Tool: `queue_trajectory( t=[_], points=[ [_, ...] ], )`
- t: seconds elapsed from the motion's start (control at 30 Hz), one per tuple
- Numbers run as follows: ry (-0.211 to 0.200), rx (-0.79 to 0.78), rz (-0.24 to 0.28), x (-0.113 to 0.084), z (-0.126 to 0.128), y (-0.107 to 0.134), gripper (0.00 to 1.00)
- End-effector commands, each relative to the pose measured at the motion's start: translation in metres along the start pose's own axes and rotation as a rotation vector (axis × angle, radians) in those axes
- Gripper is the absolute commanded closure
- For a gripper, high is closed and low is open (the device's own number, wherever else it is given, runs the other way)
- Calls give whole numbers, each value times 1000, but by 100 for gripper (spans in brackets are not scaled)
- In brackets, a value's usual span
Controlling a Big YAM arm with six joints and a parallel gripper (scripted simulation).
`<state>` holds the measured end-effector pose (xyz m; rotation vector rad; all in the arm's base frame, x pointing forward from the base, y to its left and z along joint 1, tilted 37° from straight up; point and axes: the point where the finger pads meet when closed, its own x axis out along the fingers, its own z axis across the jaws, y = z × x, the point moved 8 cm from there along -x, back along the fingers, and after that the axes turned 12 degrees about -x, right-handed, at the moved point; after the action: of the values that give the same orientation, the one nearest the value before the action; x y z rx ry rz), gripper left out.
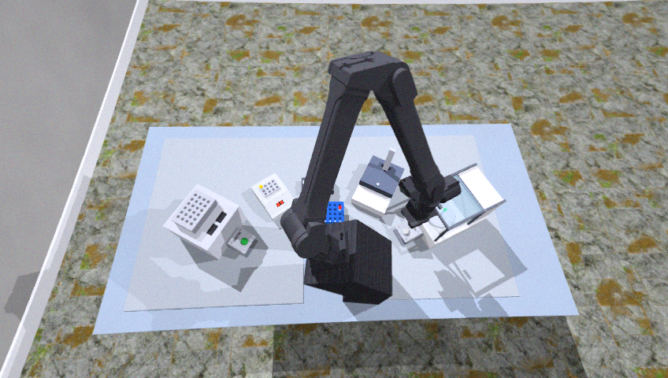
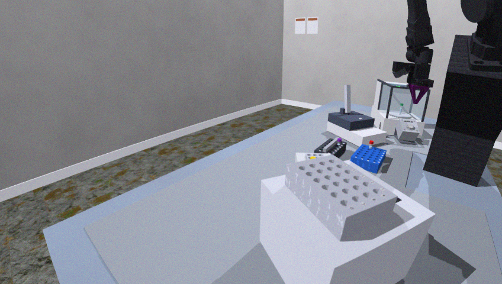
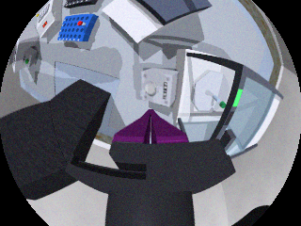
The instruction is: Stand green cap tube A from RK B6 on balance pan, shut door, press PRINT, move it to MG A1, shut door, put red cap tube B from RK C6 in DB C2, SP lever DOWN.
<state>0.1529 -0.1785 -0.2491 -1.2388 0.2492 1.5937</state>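
My gripper point(image 2: 417, 101) point(image 3: 150, 113) is shut and empty. It hangs above the sloping front of the balance point(image 1: 487, 187) point(image 2: 382, 123), over the white PRINT key point(image 1: 406, 231) point(image 3: 150, 89). Tube A, with its green cap point(image 1: 444, 209) point(image 2: 401, 104) point(image 3: 222, 104), stands on the pan inside the glass box. The top pane looks shut and a green lamp point(image 3: 239, 97) point(image 2: 398, 85) is lit. Tube B, with its red cap point(image 1: 339, 206) point(image 2: 370, 142) point(image 3: 81, 23), stands in the blue rack point(image 1: 332, 216) point(image 2: 366, 160) point(image 3: 71, 32).
The spectrophotometer point(image 1: 378, 181) point(image 2: 350, 121) has its lever point(image 1: 388, 159) point(image 2: 347, 98) up. The black magnet block point(image 2: 327, 147) holds a purple-capped tube. The dry block point(image 1: 274, 196) holds a yellow-capped tube point(image 1: 260, 186). The mixer point(image 1: 198, 217) point(image 2: 338, 200) stands at the left.
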Motion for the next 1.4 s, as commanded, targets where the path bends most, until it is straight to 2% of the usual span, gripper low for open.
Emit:
queue_trajectory(
  t=[0.0, 0.03, 0.17, 0.43, 0.5, 0.53, 0.57, 0.6, 1.0, 1.07, 1.1, 1.13, 1.37],
  points=[
    [29, -6, -2, -11, -2, 2, 70],
    [15, -1, -3, -12, 0, 1, 70],
    [24, -5, -2, -20, -5, 2, 70],
    [10, 1, -4, -31, 1, 2, 70],
    [10, 1, -4, -31, 1, 2, 70],
    [-7, 1, -4, -25, 3, 2, 70],
    [17, -2, -2, -35, -2, 2, 70],
    [19, -2, -2, -38, -2, 2, 70],
    [16, -1, -2, -57, -2, 2, 70],
    [16, -1, -2, -57, -2, 2, 70],
    [1, -5, -2, -53, 0, 1, 70],
    [20, -5, 0, -61, -3, 1, 70],
    [29, -6, 0, -75, -7, 2, 70]
  ],
)
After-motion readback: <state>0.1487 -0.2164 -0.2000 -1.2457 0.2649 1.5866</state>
